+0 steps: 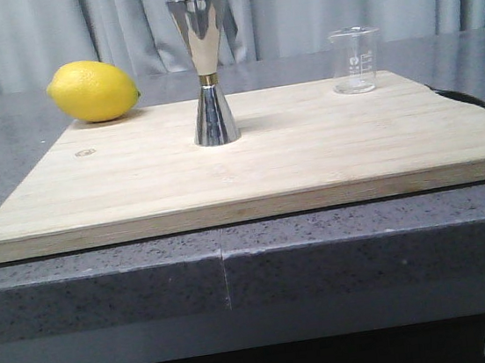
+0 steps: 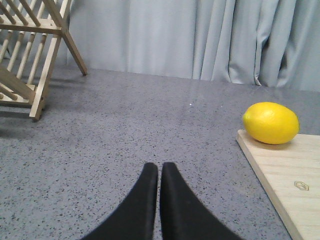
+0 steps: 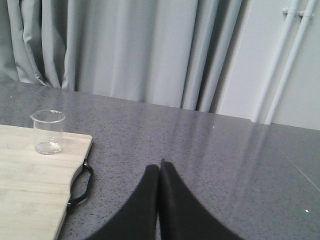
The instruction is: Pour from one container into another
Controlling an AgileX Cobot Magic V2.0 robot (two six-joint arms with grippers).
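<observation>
A wooden board [image 1: 311,164] lies on the grey tabletop [image 1: 104,278]. The jigger [image 1: 206,71] stands upright near the middle of the board. The beaker [image 1: 356,60] stands at the board's far right corner, a lemon [image 1: 92,91] at its far left corner. The left gripper [image 2: 160,170] and right gripper [image 3: 159,167] hover over bare tabletop off the board's sides, jaws pressed together, holding nothing. A wooden rack [image 2: 30,55] stands beyond the left gripper.

A: What's on the grey stone counter [image 1: 78,281]?

B: A pale wooden cutting board [image 1: 311,164] with a dark handle [image 3: 82,187] at its right edge. A yellow lemon [image 1: 92,91] sits on its far left corner.

A: And around it?

B: A wooden slatted rack [image 2: 30,55] stands on the counter, well apart from the lemon. Grey curtains [image 1: 309,5] hang behind, with white pipes [image 3: 290,60] to one side.
</observation>
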